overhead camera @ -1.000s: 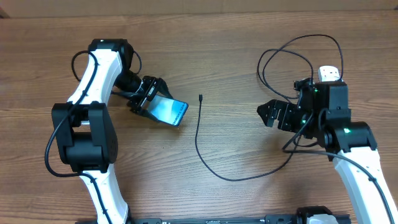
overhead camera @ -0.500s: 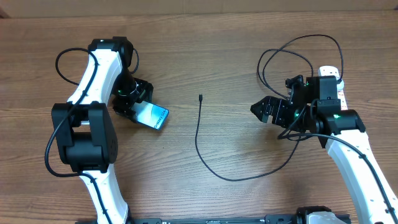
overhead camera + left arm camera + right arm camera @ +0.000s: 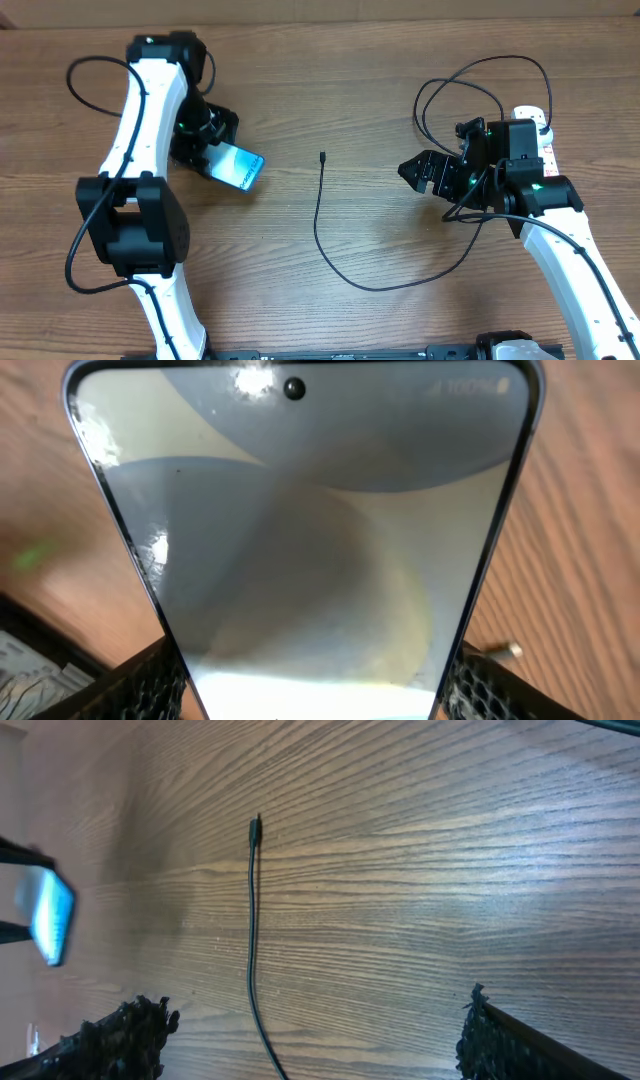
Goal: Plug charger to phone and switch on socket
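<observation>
One blue-lit phone [image 3: 238,166] (black-edged) gripped by left end effector [image 3: 212,157]; right end effector [image 3: 417,173] spread.

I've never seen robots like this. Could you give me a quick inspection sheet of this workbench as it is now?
Surface: wooden table, no spills seen.
Job's things: phone, screen lit, held tilted at left; charger lying loose, connector tip free at centre; socket at right, partly hidden by the arm.
Clutter: nothing seen.
Grippers: left gripper shut on the phone; right gripper open, empty.
Cables: charger loops near the socket; whether plugged in, cannot tell.
Surroundings: pale strip beyond the far table edge.
</observation>
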`<state>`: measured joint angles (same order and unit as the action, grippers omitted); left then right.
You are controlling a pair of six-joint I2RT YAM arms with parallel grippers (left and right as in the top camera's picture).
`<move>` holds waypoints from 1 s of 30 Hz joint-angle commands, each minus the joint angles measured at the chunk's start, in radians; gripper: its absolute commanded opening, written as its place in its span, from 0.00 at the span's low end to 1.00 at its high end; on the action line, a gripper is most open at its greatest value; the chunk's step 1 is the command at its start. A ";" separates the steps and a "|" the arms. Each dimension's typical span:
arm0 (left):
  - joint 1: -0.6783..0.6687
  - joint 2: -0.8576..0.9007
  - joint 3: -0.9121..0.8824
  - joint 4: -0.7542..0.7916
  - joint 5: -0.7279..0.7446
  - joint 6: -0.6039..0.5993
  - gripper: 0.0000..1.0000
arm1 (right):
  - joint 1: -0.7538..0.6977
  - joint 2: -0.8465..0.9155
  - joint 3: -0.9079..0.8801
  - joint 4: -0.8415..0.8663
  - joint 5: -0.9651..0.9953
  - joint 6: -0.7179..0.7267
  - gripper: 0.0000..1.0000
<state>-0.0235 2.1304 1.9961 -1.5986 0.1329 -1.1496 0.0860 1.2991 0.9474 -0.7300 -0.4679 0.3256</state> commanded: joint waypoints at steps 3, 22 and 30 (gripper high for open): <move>0.009 -0.005 0.190 -0.089 -0.009 -0.002 0.51 | 0.005 -0.001 0.023 0.018 -0.005 0.019 0.96; 0.017 -0.011 0.316 -0.059 0.120 -0.062 0.51 | 0.092 0.137 0.051 0.150 0.029 0.172 0.83; 0.015 -0.011 0.316 -0.066 0.124 -0.063 0.53 | 0.197 0.286 0.224 0.170 -0.026 0.222 0.79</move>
<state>-0.0170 2.1304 2.2848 -1.6550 0.2398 -1.1889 0.2508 1.5677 1.1080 -0.6006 -0.4461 0.5022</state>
